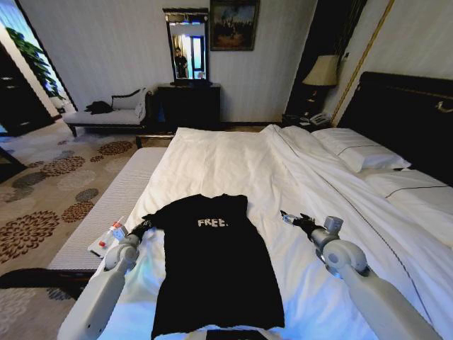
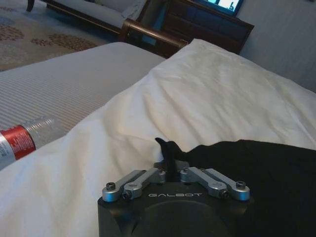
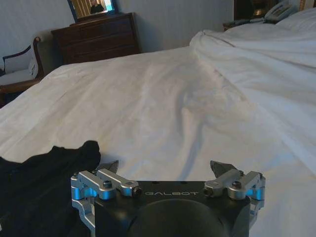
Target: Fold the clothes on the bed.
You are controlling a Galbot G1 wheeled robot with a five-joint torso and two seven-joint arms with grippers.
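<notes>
Sleeve-fold starting: left gripper (image 2: 168,165) jaws clamped on T-shirt (image 1: 216,265) sleeve, right gripper (image 3: 168,170) jaws apart beside it on bed (image 1: 233,163); next, carrying sleeve inward

White "FREE." lettering runs across the chest of the black T-shirt (image 1: 212,265). "GALBOT" is printed on the left gripper (image 2: 170,170) housing and the right gripper (image 3: 168,170) housing.

Bed (image 1: 233,159), white duvet: black T-shirt (image 1: 216,262) flat on it.
</notes>
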